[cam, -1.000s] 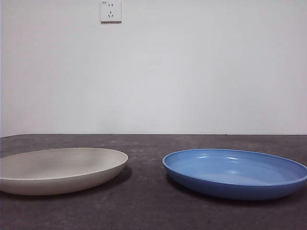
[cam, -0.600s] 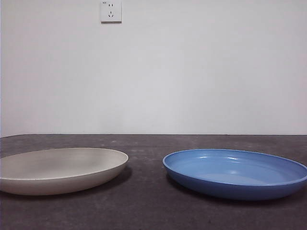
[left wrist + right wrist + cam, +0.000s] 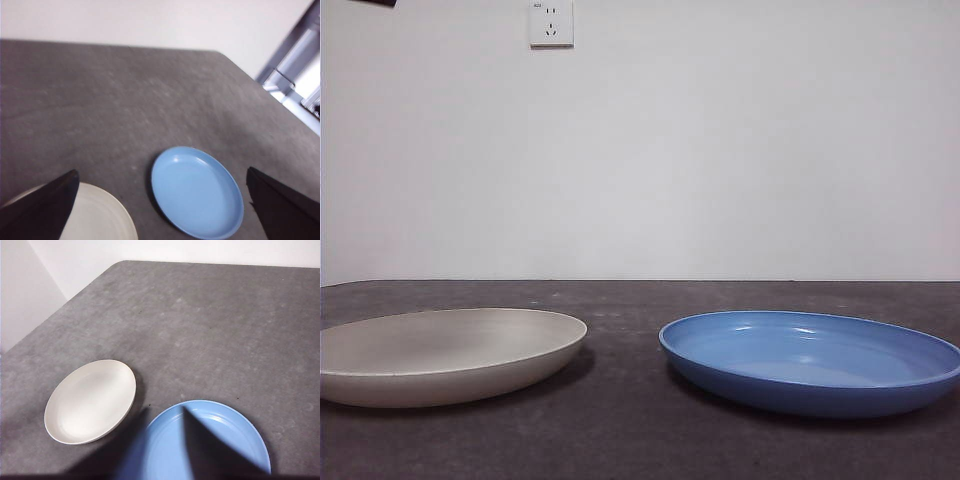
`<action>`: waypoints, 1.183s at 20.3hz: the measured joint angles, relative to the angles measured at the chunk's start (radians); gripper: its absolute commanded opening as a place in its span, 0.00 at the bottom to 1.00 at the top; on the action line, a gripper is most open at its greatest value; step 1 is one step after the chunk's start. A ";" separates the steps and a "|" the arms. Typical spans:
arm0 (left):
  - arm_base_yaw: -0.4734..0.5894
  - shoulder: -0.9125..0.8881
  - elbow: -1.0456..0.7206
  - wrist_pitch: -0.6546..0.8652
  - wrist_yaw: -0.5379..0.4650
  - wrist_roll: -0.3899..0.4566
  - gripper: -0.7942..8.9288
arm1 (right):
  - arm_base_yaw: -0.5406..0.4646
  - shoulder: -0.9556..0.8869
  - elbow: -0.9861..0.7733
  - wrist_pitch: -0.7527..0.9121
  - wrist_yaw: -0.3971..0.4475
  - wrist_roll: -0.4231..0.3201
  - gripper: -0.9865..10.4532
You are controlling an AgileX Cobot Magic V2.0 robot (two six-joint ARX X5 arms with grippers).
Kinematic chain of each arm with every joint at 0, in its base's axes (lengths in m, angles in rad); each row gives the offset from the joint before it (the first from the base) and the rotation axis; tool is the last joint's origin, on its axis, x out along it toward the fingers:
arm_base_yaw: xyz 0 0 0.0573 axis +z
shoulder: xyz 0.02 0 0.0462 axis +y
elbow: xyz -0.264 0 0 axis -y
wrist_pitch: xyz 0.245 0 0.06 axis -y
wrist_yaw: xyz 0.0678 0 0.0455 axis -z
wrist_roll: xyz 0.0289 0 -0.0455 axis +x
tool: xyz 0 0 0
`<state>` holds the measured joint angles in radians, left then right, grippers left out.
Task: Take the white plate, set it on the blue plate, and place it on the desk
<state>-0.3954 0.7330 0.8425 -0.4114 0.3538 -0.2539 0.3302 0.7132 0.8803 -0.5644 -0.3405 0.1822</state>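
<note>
The white plate [image 3: 440, 352] lies on the desk [image 3: 640, 440] at the left, and the blue plate [image 3: 810, 360] lies at the right, a gap between them. My left gripper [image 3: 161, 171] is open and empty, high above the desk; below it lie the blue plate [image 3: 197, 192] and part of the white plate [image 3: 100, 217]. It shows in the front view only as a black tip [image 3: 375, 2] at the top left corner. My right gripper [image 3: 165, 412] hangs high over the blue plate [image 3: 220, 440], with the white plate [image 3: 91, 400] off to one side.
A white wall with a socket [image 3: 551, 23] stands behind the desk. The desk's far edge and corner [image 3: 122, 262] show in the right wrist view. Bare desk surface [image 3: 125, 100] stretches beyond the plates.
A black arm tip has come into the front view's top left corner. Both plates lie where they were.
</note>
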 measured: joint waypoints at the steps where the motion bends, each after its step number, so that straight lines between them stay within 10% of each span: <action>1: 0.000 0.000 0.000 -0.008 0.010 0.000 0.70 | 0.000 0.000 0.000 0.000 0.000 -0.001 0.47; 24: 0.017 0.016 0.049 -0.203 0.116 -0.074 0.69 | 0.000 -0.018 0.000 -0.092 0.000 -0.002 0.57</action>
<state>-0.3786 0.7490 0.8913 -0.6140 0.4698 -0.3275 0.3298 0.6952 0.8803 -0.6563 -0.3408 0.1799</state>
